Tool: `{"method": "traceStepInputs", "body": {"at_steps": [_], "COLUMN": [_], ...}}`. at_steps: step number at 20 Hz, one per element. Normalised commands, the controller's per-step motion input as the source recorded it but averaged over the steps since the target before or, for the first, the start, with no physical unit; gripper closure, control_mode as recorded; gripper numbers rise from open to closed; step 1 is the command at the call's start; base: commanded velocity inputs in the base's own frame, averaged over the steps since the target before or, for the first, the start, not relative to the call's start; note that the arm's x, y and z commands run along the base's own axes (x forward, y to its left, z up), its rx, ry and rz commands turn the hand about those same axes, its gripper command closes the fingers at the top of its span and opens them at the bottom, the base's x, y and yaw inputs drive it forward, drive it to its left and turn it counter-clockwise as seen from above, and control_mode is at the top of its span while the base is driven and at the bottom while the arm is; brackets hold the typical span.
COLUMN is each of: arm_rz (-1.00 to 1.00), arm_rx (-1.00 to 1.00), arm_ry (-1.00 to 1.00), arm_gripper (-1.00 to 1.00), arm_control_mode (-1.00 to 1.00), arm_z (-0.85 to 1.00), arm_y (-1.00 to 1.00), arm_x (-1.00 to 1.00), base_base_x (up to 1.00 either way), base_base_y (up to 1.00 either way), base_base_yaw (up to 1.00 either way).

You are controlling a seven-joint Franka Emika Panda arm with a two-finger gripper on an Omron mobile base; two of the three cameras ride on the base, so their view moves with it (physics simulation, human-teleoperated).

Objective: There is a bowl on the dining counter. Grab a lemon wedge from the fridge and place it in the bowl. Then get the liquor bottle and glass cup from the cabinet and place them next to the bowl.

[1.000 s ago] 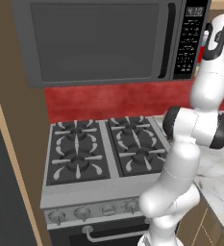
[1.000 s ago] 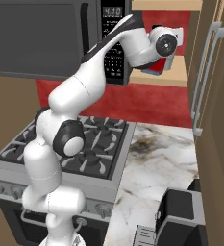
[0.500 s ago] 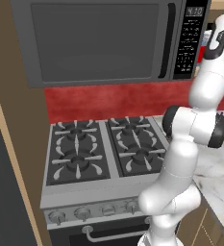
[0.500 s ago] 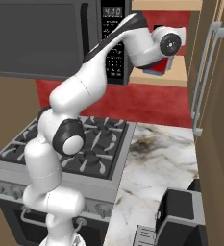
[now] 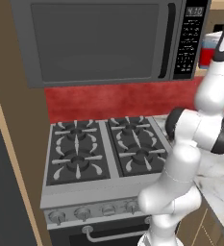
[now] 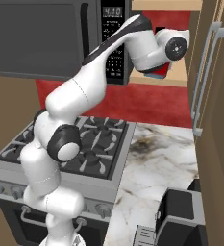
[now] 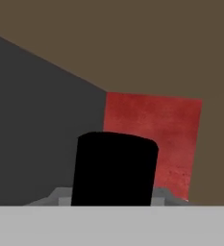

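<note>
The liquor bottle [image 6: 161,73] shows as a patch of red and blue just under my hand, inside the open tan wood cabinet [image 6: 175,79] to the right of the microwave. From the left base camera its red body and blue label [image 5: 209,46] peek out beside my wrist. Up close, its black cap [image 7: 115,168] stands upright at the bottom middle, in front of the cabinet's red back wall [image 7: 156,129]. My gripper [image 6: 156,67] reaches level into the cabinet and is shut on the bottle; the fingers themselves are hidden behind the hand.
A dark grey microwave [image 5: 99,43] hangs left of the cabinet above a gas stove [image 5: 104,153]. A marbled counter [image 6: 156,163] lies right of the stove, with a dark appliance [image 6: 180,216] at its front. A tall tan door with grey bar handles [image 6: 203,81] stands at right.
My hand has edged slightly right and down in the right base view, and the bottle has moved along with it. The rest of the scene is still.
</note>
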Motion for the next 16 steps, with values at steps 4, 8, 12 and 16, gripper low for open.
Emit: {"method": "traceStepInputs", "body": {"at_steps": [4, 8, 12, 16], "arm_rz": [0.0, 0.0, 0.0, 0.0], "arm_rx": [0.0, 0.0, 0.0, 0.0], "arm_ry": [-0.01, -0.04, 0.0, 0.0], "arm_gripper": [1.0, 1.0, 1.0, 1.0], "arm_control_mode": [-1.0, -1.0, -1.0, -1.0], "arm_z": [-0.13, -0.13, -0.02, 0.0], "arm_y": [0.07, 0.16, 0.23, 0.31], "arm_x": [-0.47, -0.76, -0.96, -1.0], "base_base_x": [0.0, 0.0, 0.0, 0.0], "base_base_y": [0.0, 0.0, 0.0, 0.0], "base_base_yaw": [0.0, 0.0, 0.0, 0.0]}}
